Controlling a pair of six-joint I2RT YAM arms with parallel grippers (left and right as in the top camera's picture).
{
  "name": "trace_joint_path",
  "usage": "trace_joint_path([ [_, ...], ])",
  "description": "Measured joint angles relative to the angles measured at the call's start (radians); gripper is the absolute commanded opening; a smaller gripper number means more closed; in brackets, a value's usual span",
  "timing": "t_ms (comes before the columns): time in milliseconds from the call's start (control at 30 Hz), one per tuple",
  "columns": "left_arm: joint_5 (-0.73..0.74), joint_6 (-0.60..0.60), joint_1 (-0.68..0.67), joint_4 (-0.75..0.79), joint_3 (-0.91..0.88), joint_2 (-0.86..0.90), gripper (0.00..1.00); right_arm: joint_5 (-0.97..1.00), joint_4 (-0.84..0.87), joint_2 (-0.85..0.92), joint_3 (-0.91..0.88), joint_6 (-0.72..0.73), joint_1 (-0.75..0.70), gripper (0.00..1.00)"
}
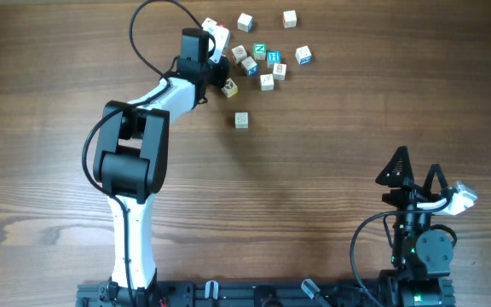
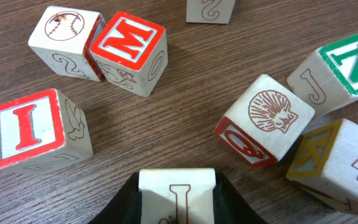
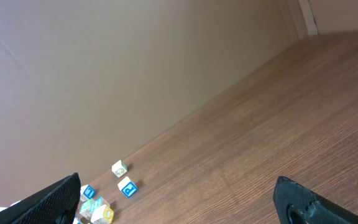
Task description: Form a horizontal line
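1. Brown wooden table (image 1: 339,153) fills the overhead view. The loose cubes (image 1: 267,60) lie scattered at the far centre. The left gripper (image 1: 216,43) hangs over the left edge of this cluster, and the right gripper (image 1: 414,175) is at the near right, well apart, so the left arm is the nearer one. Bare wood lies open on the near side, where only a single cube (image 1: 241,120) stands.
2. From the left wrist, the jaws pinch a pale held cube (image 2: 178,193) with a dark letter. The horizontal line (image 2: 98,46) lies far and to the left of the jaws. Only two touching cubes show, a baseball cube (image 2: 67,37) and a red M cube (image 2: 129,50), and their long axis runs left to right. A red I cube (image 2: 33,127) stands apart at the near left. The wood to the right of the M cube is free, and I judge the held cube belongs there. The shell cube (image 2: 266,121) and the green N cube (image 2: 347,68) narrow the room on the right.
3. From the right wrist, the jaws are spread wide with nothing between them, and the cubes are small at the lower left.
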Motion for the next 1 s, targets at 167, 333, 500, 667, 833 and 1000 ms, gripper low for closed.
trace_joint_path([
  [167, -0.001, -0.016, 0.000, -0.008, 0.000, -0.006, 0.26, 0.000, 0.000, 0.000, 0.000, 0.000, 0.000, 1.00],
  [333, -0.004, -0.034, 0.000, -0.065, -0.001, -0.063, 0.29, 0.000, 0.000, 0.000, 0.000, 0.000, 0.000, 1.00],
  [500, -0.004, -0.062, -0.005, -0.151, 0.000, -0.206, 0.30, 0.000, 0.000, 0.000, 0.000, 0.000, 0.000, 1.00],
  [667, -0.004, -0.120, -0.025, -0.254, 0.000, -0.340, 0.29, 0.000, 0.000, 0.000, 0.000, 0.000, 0.000, 1.00],
  [833, -0.006, -0.159, -0.089, -0.401, 0.000, -0.396, 0.29, 0.000, 0.000, 0.000, 0.000, 0.000, 0.000, 1.00],
  [1000, -0.029, -0.257, -0.194, -0.525, 0.000, -0.397, 0.27, 0.000, 0.000, 0.000, 0.000, 0.000, 0.000, 1.00],
])
